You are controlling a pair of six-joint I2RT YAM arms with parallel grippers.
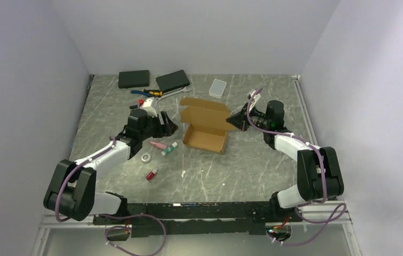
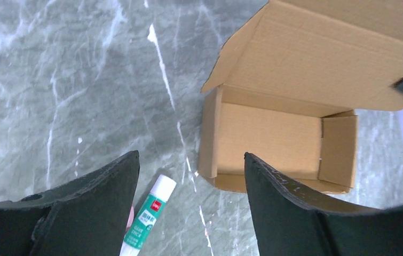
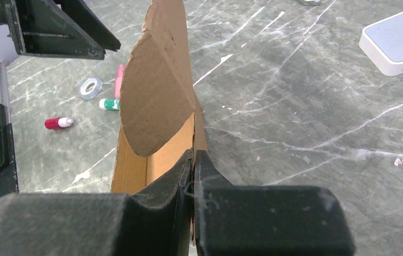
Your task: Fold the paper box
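The paper box (image 1: pixel 205 140) is a brown cardboard tray in the middle of the table, its lid (image 1: pixel 204 110) standing open at the back. In the left wrist view the paper box (image 2: pixel 274 138) lies just ahead and to the right. My left gripper (image 2: pixel 190 154) hangs open over bare table beside the box's left wall, holding nothing. My right gripper (image 3: pixel 194 154) is shut on the paper box's raised lid, the cardboard edge pinched between its pads. From above, the left gripper (image 1: pixel 168 124) and right gripper (image 1: pixel 232 121) flank the box.
A green-and-white glue stick (image 2: pixel 148 216) lies under my left finger. A pink tube (image 1: pixel 158 144), a tape ring (image 1: pixel 146 158) and a small red bottle (image 1: pixel 151 174) lie left of the box. Two flat black boxes (image 1: pixel 134 79) (image 1: pixel 172 80), loose tools (image 1: pixel 148 96) and a white plastic case (image 1: pixel 217 88) sit at the back.
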